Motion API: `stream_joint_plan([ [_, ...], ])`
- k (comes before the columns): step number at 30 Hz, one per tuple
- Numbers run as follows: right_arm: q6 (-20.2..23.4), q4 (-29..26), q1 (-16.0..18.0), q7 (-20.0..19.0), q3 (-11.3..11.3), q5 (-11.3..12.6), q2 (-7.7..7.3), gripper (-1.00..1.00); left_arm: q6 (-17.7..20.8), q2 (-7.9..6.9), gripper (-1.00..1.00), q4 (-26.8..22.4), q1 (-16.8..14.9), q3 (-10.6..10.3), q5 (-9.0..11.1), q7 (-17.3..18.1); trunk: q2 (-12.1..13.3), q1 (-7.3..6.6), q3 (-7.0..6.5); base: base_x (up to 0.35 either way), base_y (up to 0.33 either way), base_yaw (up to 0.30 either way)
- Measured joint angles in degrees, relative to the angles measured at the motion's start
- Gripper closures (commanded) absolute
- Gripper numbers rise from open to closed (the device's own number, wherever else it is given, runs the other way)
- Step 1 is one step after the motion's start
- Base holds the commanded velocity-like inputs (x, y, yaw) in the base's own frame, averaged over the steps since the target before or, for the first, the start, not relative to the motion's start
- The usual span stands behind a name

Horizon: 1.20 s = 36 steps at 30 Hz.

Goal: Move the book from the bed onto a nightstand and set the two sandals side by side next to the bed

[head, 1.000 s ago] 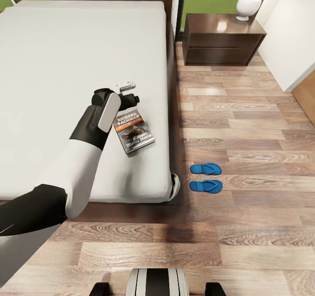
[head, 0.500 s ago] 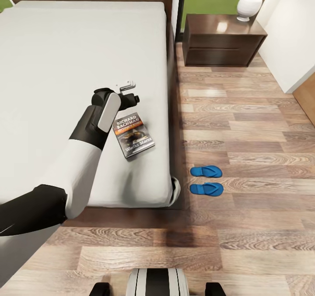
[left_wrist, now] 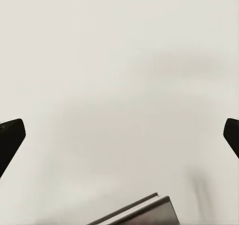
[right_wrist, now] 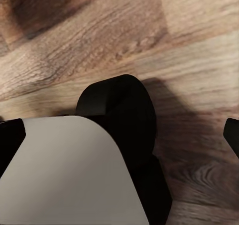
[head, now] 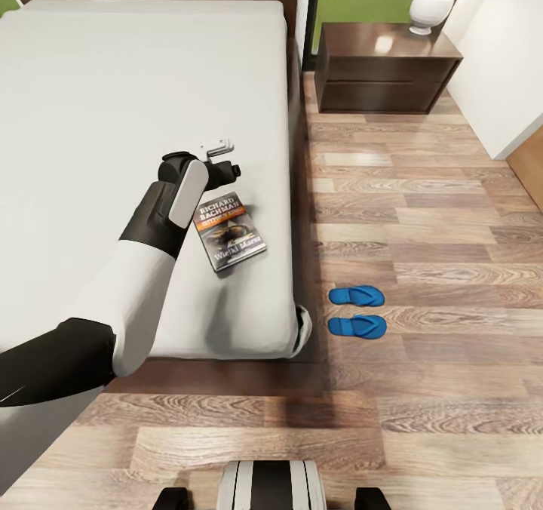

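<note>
Flat on bed [head: 113,118], dark orange-banded book [head: 231,230]

The left arm [head: 143,268] is showing a black upper part, then a white rounded shell, then a black section with a pale grey panel. A small white piece is sitting at its wrist. The base [head: 271,487] is showing white and black stripes. The fingertips [left_wrist: 10,137] are looking black.
</note>
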<state>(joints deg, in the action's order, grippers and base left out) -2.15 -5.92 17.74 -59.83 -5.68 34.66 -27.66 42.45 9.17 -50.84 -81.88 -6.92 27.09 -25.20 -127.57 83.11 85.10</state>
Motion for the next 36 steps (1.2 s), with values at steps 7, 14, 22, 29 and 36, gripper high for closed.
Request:
stream_joint_plan([
  [7,0.0,0.0,0.0,0.0,0.0,0.0,0.00,-1.00,0.0,0.01,-1.00,0.1,0.0,0.0,0.0,0.0,-2.8,1.54,1.26,0.000,0.000,0.000],
  [14,0.0,0.0,0.0,0.0,0.0,0.0,0.00,-1.00,0.0,0.01,-1.00,0.0,0.0,0.0,0.0,0.0,-5.2,2.86,2.34,0.000,0.000,0.000],
  [22,0.0,0.0,0.0,0.0,0.0,0.0,0.00,-1.00,0.0,0.00,-1.00,0.0,0.0,0.0,0.0,0.0,-5.2,2.86,2.34,0.000,0.000,0.000],
  [29,0.0,0.0,0.0,0.0,0.0,0.0,0.00,-1.00,0.0,-0.01,-1.00,0.0,0.0,0.0,0.0,0.0,-5.2,2.86,2.34,0.000,0.000,0.000],
  [36,0.0,0.0,0.0,0.0,0.0,0.0,0.00,-1.00,0.0,0.00,-1.00,0.0,0.0,0.0,0.0,0.0,-5.2,2.88,2.34,-0.143,0.000,0.000],
])
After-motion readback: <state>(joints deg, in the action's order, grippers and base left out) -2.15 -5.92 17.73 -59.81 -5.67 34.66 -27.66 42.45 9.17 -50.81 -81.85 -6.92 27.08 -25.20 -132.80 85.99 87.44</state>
